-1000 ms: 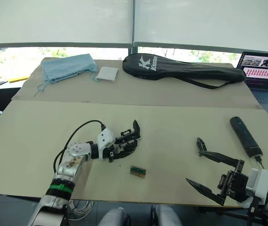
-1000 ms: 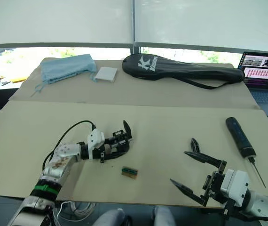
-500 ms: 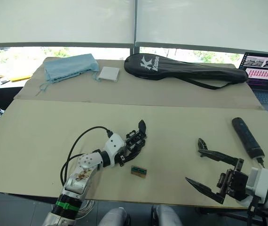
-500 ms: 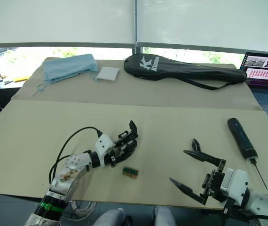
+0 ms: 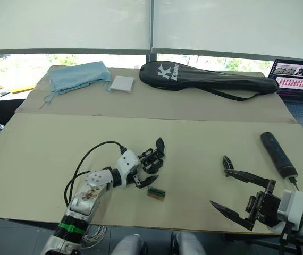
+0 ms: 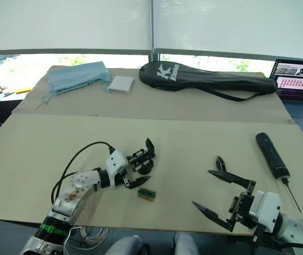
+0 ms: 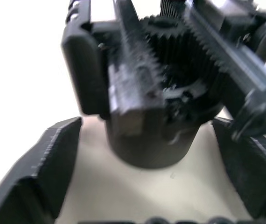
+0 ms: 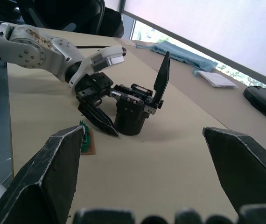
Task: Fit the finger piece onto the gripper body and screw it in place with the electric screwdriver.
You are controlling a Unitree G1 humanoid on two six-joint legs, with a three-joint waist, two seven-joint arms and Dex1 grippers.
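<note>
The gripper body [image 5: 152, 158], a stubby black block with one pointed finger sticking up, stands on the table left of centre. My left gripper [image 5: 148, 168] is open, with a finger on each side of the block; in the left wrist view both fingers stand a little apart from it. The electric screwdriver [image 5: 278, 154] lies on the table at the right, bit toward the front edge. My right gripper [image 5: 219, 180] hovers open near the front right, left of the screwdriver and holding nothing. The finger piece lies on the table just beyond my right gripper's fingertips.
A tiny green-and-tan block [image 5: 156, 193] lies just in front of the left gripper. On the back table lie a black racket bag [image 5: 204, 78], a blue cloth [image 5: 77, 75] and a white pad [image 5: 122, 83]. A laptop [image 5: 299, 81] stands at the far right.
The left gripper, earlier shut around the gripper body, shifted it slightly right and has now opened its fingers. The right arm has not moved.
</note>
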